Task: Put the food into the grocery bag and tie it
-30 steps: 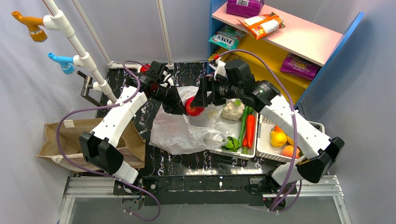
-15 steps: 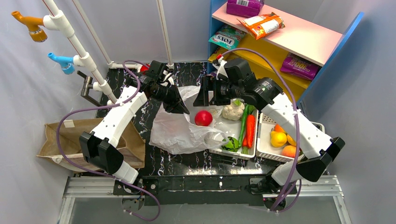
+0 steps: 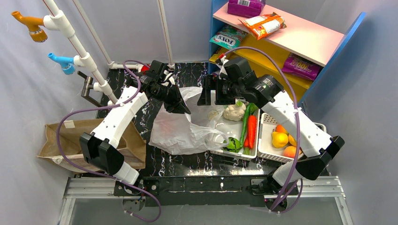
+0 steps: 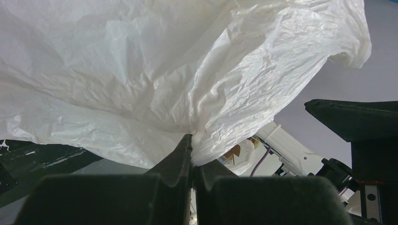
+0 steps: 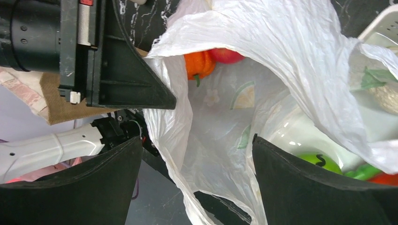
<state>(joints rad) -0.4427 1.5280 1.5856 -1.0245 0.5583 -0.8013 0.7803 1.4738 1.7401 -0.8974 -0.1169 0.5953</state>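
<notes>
The left gripper (image 4: 191,140) is clamped on a fold of the bag (image 4: 141,70) and holds that edge up. The right gripper (image 5: 197,140) hangs over the bag's open mouth, its fingers spread wide with nothing between them. Through the mouth, the right wrist view shows an orange bell pepper and a red apple (image 5: 227,55) side by side, touching. The bag lies crumpled on the table (image 3: 155,159), its right edge overlapping the tray (image 3: 234,153) that holds a cauliflower (image 3: 233,111) and a carrot (image 3: 252,131).
</notes>
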